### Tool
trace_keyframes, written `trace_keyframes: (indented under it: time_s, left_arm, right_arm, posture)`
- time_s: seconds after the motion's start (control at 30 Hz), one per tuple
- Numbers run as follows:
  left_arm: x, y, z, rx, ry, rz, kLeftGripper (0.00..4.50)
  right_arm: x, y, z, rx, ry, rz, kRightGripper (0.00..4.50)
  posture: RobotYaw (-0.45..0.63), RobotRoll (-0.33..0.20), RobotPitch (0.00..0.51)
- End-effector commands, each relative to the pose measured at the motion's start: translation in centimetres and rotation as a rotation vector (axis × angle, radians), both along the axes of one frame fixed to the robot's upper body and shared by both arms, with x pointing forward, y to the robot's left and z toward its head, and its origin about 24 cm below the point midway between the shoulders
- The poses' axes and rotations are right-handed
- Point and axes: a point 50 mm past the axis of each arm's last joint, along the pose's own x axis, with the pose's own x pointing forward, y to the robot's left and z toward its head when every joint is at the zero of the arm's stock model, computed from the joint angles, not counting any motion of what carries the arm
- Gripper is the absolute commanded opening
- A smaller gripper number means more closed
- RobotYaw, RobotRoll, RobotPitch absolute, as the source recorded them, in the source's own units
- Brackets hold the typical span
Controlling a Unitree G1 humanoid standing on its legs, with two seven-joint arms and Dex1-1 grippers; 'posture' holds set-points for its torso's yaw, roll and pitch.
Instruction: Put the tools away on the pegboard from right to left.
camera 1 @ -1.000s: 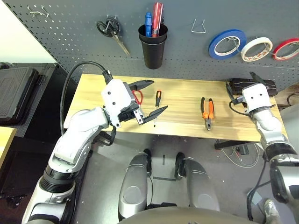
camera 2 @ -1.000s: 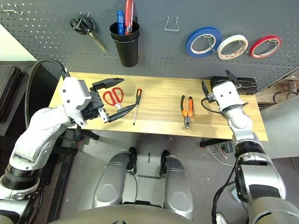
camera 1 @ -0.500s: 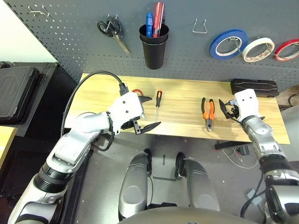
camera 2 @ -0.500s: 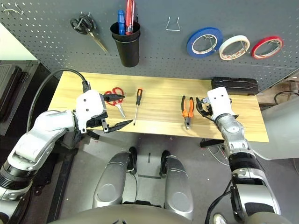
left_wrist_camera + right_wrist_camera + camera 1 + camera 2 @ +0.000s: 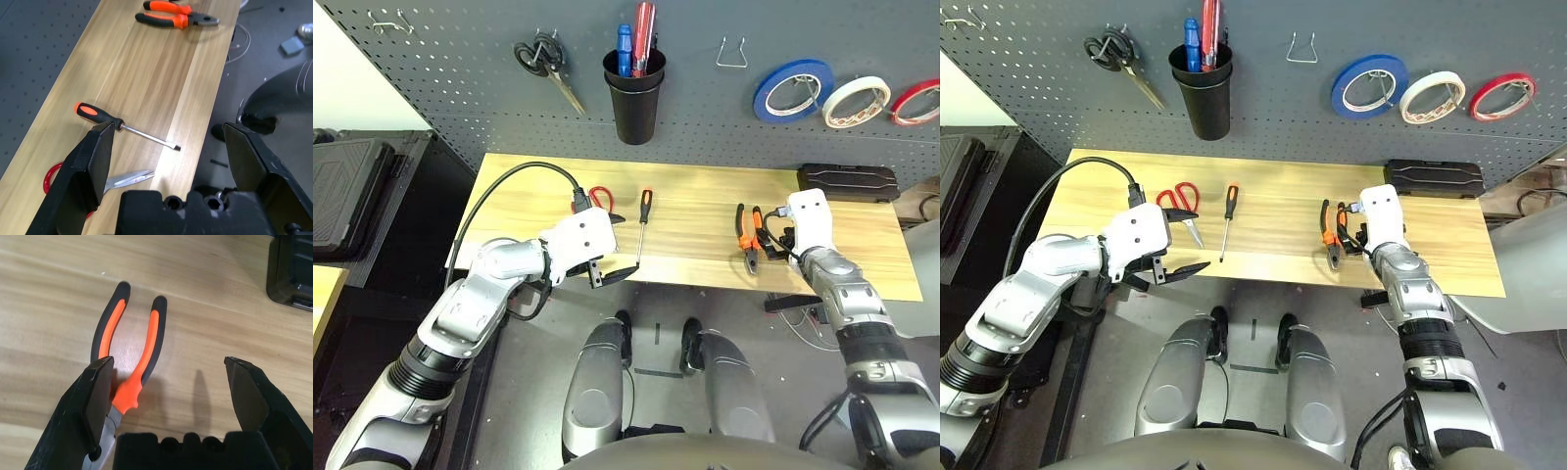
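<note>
While both arms reach over the near edge of the wooden worktop (image 5: 695,201), the left gripper (image 5: 610,266) hangs spread wide and empty just in front of the red-handled scissors (image 5: 598,199) and the screwdriver (image 5: 642,217), which lie side by side on the worktop's left half. The right gripper (image 5: 168,391) is likewise wide apart, grasping nothing, one finger beside the pliers (image 5: 128,347) lying flat on the worktop's right half. A black case (image 5: 847,182) sits at the worktop's far right corner. Beyond the worktop, the pegboard (image 5: 460,69) carries black-handled scissors (image 5: 546,64), a black cup (image 5: 633,93) of tools, an empty hook (image 5: 732,54), then blue tape (image 5: 790,90), the white tape roll (image 5: 852,102) and red tape (image 5: 914,102).
</note>
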Motion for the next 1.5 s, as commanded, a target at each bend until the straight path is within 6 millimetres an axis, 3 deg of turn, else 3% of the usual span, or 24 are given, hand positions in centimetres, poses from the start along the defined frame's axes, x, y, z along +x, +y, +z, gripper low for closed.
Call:
trace_keyframes:
  time_s: [0.03,0.33,0.77,1.27,1.37,1.5]
  left_arm:
    - [0.1,-0.1,-0.7,0.031,0.016,-0.022,4.5]
    - [0.5,-0.6,-0.7,0.015,-0.004,-0.028,4.5]
    - [0.4,-0.5,-0.6,0.016,-0.007,-0.025,4.5]
    - [0.2,-0.7,-0.5,0.01,0.004,-0.012,4.5]
    - [0.3,-0.7,-0.6,0.012,0.005,-0.009,4.5]
    - [0.4,-0.7,-0.6,0.017,0.0,-0.007,4.5]
  right_arm:
    - [-0.5,-0.5,-1.0,0.051,0.092,-0.055,4.48]
    - [0.0,1.0,-1.4,0.116,0.245,-0.088,4.48]
    - [1.3,3.6,-2.0,0.112,0.312,-0.058,4.48]
    - [1.6,4.0,-2.5,0.175,0.448,-0.144,4.48]
    - [1.6,3.9,-2.6,0.172,0.446,-0.146,3.94]
    - [1.7,3.7,-2.6,0.157,0.435,-0.149,2.47]
  posture:
    - [0.2,0.0,0.302]
    - [0.2,0.0,0.312]
    - [0.22,0.0,0.322]
    - [0.25,0.0,0.308]
    - [0.25,0.0,0.306]
    - [0.24,0.0,0.306]
